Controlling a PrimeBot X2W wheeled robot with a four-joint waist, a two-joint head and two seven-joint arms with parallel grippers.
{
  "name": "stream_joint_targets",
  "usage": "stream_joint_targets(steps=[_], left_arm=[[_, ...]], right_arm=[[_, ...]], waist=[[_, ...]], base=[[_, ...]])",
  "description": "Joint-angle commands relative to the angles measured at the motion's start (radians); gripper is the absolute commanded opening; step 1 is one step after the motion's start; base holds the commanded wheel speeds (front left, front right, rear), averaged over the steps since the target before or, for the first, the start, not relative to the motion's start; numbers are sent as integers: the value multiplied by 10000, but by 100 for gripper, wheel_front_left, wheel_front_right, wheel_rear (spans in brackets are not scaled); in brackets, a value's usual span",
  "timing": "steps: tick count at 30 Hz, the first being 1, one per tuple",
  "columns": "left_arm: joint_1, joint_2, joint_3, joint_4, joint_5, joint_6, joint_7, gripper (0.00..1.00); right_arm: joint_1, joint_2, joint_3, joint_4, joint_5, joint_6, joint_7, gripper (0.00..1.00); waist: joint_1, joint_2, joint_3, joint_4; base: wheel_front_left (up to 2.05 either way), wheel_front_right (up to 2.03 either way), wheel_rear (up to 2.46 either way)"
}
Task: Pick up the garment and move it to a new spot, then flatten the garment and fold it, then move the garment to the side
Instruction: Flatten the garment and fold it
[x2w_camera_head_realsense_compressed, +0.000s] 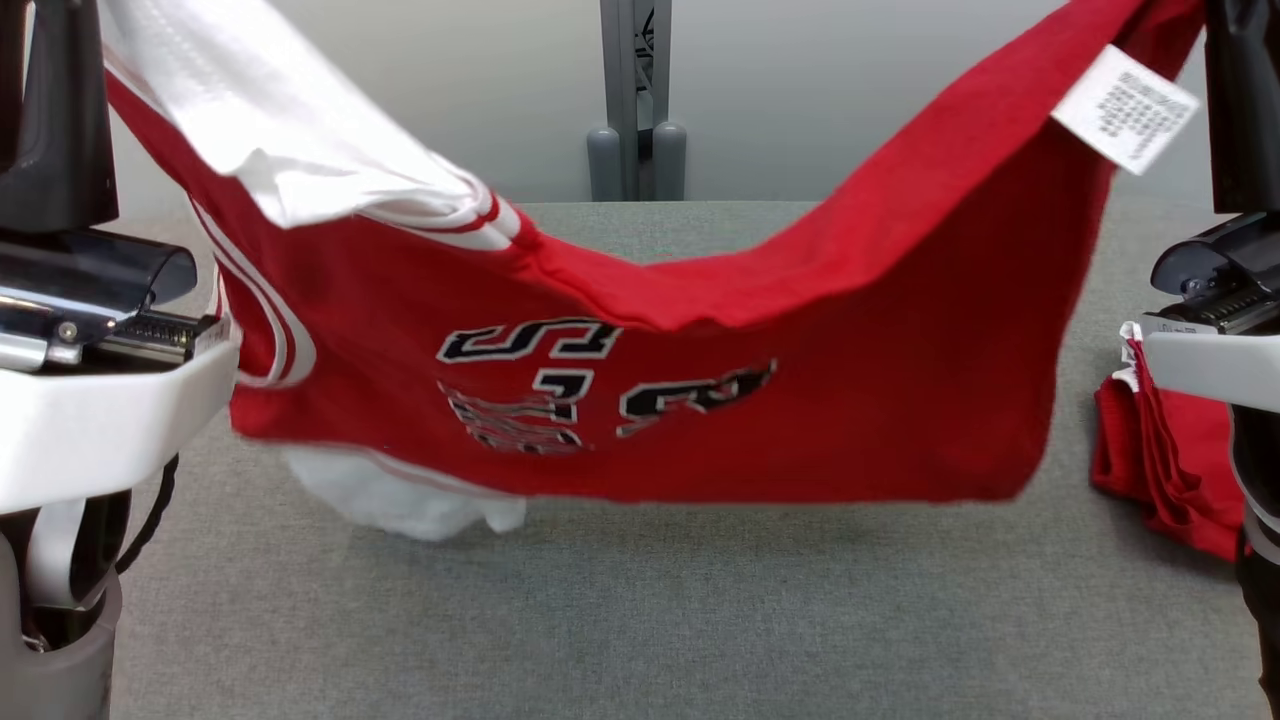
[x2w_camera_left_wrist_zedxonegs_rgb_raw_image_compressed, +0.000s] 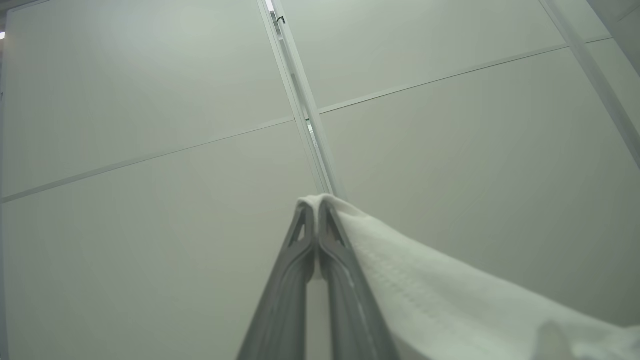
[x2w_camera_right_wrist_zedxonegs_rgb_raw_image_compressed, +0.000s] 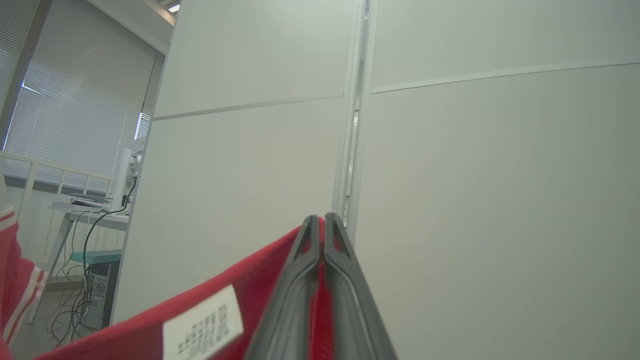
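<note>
The red garment (x2w_camera_head_realsense_compressed: 700, 400) hangs in the air between the two arms, sagging in the middle, its lower hem just above the grey table (x2w_camera_head_realsense_compressed: 620, 620). The left end effector (x2w_camera_left_wrist_zedxonegs_rgb_raw_image_compressed: 316, 210) is clamped tight on a white edge of it, and the right end effector (x2w_camera_right_wrist_zedxonegs_rgb_raw_image_compressed: 322, 225) is clamped tight on a red edge close to the care label (x2w_camera_head_realsense_compressed: 1125, 105).

Both grips are thin pinches at the very tips. At the left only a small fold of white shows above them, so in my judgement a sharp pull outward could drag the cloth free there. The slack middle would likely land first and bunch if the arms lower without first spreading. The white sleeve (x2w_camera_head_realsense_compressed: 300, 150) lies flopped over the top edge and could end up trapped under the body. A white part (x2w_camera_head_realsense_compressed: 400, 505) trails lowest at the left; whether it touches the table I cannot tell, but it could drag and roll under. A second red cloth (x2w_camera_head_realsense_compressed: 1160, 450) lies on the table just beside the right arm, and a sweep that way could catch it.

The near and middle table is open. The far edge runs behind the garment, with a grey post (x2w_camera_head_realsense_compressed: 637, 100) beyond it, so there is less room that way
</note>
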Motion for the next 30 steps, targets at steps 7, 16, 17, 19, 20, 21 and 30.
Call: stream_joint_targets(steps=[7, 16, 17, 19, 20, 21, 30], left_arm=[[-525, 109, -368, 309, -117, -277, 289, 0], [-2948, -204, -885, 3575, -886, -1147, 130, 0], [-3413, -245, -945, 4124, -907, -1251, 45, 0], [-4344, -400, -1086, 5342, -967, -1437, -182, 0], [-4817, -417, -1174, 5951, -904, -1522, -278, 0], [-5300, -505, -1191, 6615, -929, -1574, -397, 0], [-9126, -841, -1346, 12004, -1007, -1867, -1501, 0]], right_arm=[[-381, 90, -15, 476, 323, 6, 105, 0], [-2455, -272, 412, 3380, 898, 6, -89, 0], [-2896, -315, 521, 3833, 1028, 6, -182, 0], [-3742, -447, 696, 4965, 1111, 4, -336, 0], [-4194, -430, 859, 5396, 1242, 8, -478, 0], [-4652, -426, 1020, 5900, 1313, 8, -583, 0], [-8484, -8, 1771, 10444, 2128, 8, -1936, 0]], waist=[[0, -1, 128, -144], [0, -1, 1017, -219], [0, -1, 1157, -246], [0, -1, 1427, -283], [0, -1, 1564, -293], [0, -1, 1692, -313], [0, -1, 2736, -591]], base=[[0, 0, 0], [0, 0, 0], [0, 0, 0], [0, 0, 0], [0, 0, 0], [0, 0, 0], [0, 0, 0]])
